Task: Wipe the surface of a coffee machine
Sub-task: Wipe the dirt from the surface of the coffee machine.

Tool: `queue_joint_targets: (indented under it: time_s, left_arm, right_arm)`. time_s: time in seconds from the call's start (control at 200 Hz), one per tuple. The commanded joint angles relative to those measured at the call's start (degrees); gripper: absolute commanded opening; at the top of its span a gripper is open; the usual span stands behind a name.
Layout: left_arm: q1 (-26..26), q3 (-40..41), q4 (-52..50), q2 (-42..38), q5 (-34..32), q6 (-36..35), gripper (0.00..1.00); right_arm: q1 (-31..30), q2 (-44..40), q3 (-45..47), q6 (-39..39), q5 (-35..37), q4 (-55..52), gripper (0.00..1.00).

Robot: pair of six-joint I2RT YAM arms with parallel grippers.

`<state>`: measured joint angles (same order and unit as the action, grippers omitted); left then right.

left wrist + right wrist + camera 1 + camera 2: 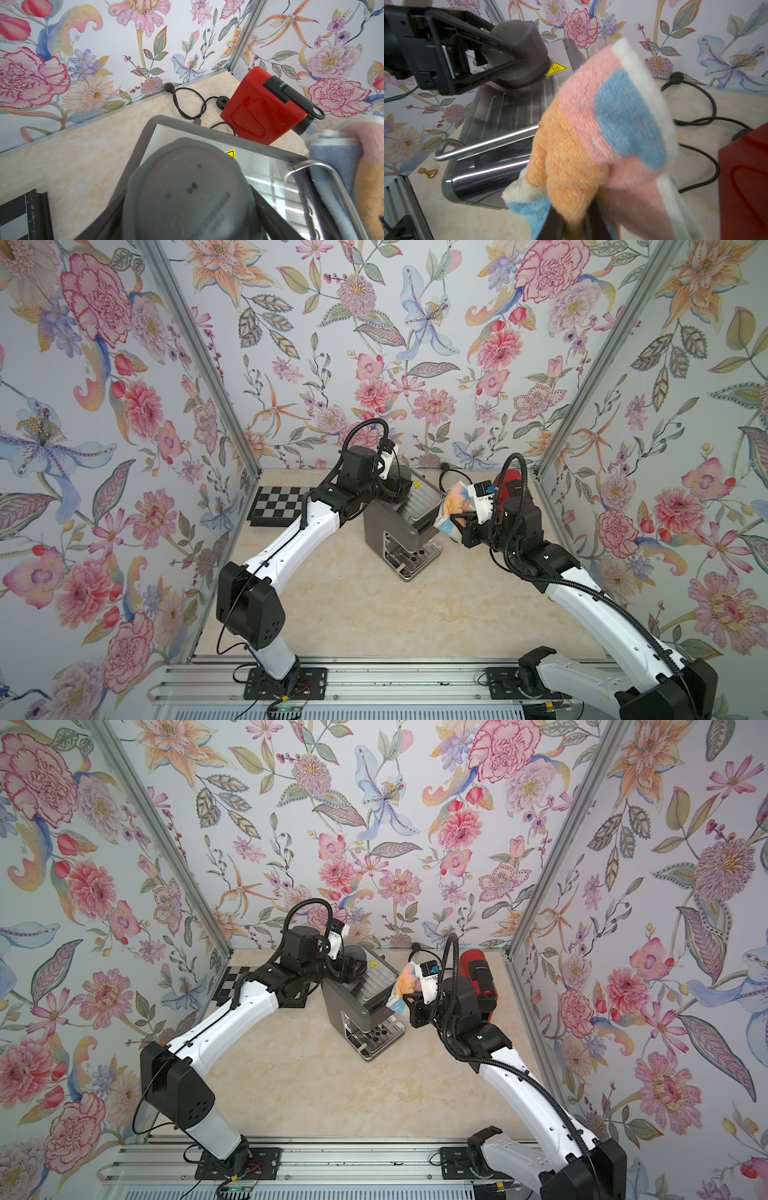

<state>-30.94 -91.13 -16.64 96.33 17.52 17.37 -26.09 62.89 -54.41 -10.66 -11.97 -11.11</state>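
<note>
Just ahead of the right gripper (575, 220): striped terry cloth (591, 135), pinched between tight-pressed jaws, touching the grey coffee machine (390, 531) at its railed top edge. Left gripper (527, 47) clasped wide round the machine's round grey cap (512, 33). I judged wiping barely begun; top, front and sides left.

table (353, 605): beige marble | on it: grey coffee machine (382, 522), red coffee machine (255, 108), chessboard (278, 506), cord (169, 88), gold pawn (427, 172)

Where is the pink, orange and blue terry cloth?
In both top views the cloth is held in the right gripper, at the edge of the grey steel coffee machine nearest the red capsule machine.
</note>
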Motion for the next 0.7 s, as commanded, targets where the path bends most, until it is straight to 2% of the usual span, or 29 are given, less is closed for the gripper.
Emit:
queue_joint_targets:
  time_s: [0.0, 0.08, 0.225, 0.325, 0.425, 0.595, 0.695]
  left_arm:
    - [-2.8, 1.5, -1.6, 1.5, 5.3, 2.0, 0.22]
    - [-2.8, 1.3, -1.6, 1.5, 5.4, 2.1, 0.22]
    - [-2.8, 1.7, -1.6, 1.5, 5.3, 2.1, 0.22]
    - [-2.8, 2.1, -1.5, 1.3, 5.3, 2.1, 0.22]
    - [-2.8, 2.5, -1.2, 0.9, 5.2, 2.1, 0.22]
    - [-2.8, 2.8, -1.4, 0.5, 5.0, 2.0, 0.22]
    - [-2.8, 3.2, -1.1, 0.4, 5.1, 2.0, 0.22]
  right_arm:
    - [-0.6, 0.3, 3.6, -1.6, -2.8, 3.0, 0.0]
    - [-4.2, -0.2, 6.7, -2.7, -3.0, 6.2, 0.0]
    - [-15.7, -3.6, 13.2, -4.1, -0.3, 13.3, 0.0]
    - [-19.0, -4.5, 18.2, -7.3, 1.2, 18.3, 0.0]
    - [-16.5, -4.4, 23.0, -11.1, 0.3, 24.2, 0.0]
    - [-4.5, -3.3, 32.0, -20.2, -6.7, 39.6, 0.0]
    - [0.0, 0.3, 34.6, -23.7, -9.9, 47.3, 0.0]
